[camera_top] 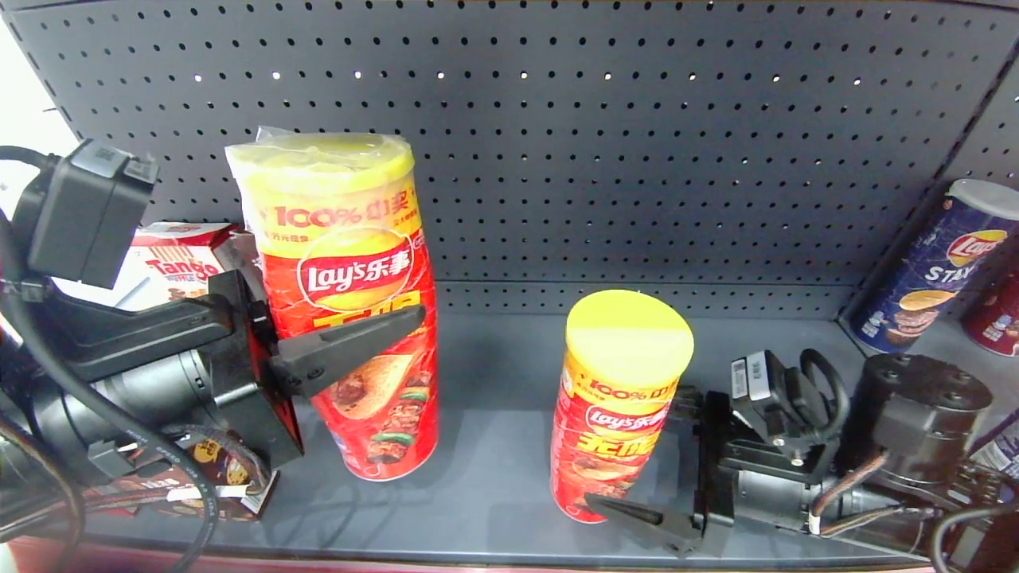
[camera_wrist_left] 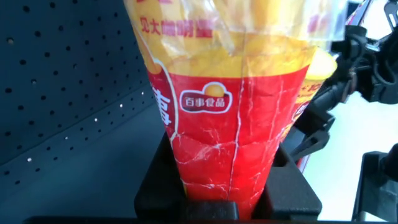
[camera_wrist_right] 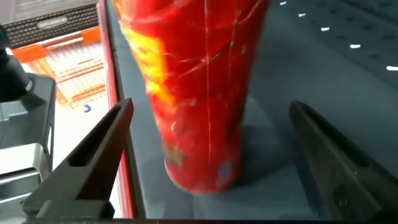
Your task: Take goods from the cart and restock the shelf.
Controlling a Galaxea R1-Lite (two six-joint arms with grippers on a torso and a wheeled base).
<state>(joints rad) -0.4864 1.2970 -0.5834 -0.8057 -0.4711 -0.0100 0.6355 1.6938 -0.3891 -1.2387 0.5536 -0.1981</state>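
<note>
Tipping is the hazard: in the head view the left gripper (camera_top: 358, 334) clamps the tall red, yellow-lidded can (camera_top: 342, 263), tilted at centre-left over the shelf (camera_top: 493, 477), and releasing it aslant could topple it. The left wrist view shows its plastic wrap (camera_wrist_left: 249, 43) crinkled, likely slippery. In the right wrist view the right gripper (camera_wrist_right: 211, 107) gapes wide around the second can (camera_wrist_right: 199, 93), upright mid-frame; a careless withdrawal could clip it.

Hidden / cut-off bits
Wafer box (camera_top: 179, 263) half behind left arm (camera_top: 143, 350); blue can (camera_top: 939, 270) cut by edge; big can (camera_wrist_left: 217, 124), small can (camera_wrist_right: 199, 93) tops out of frame in wrist views.
</note>
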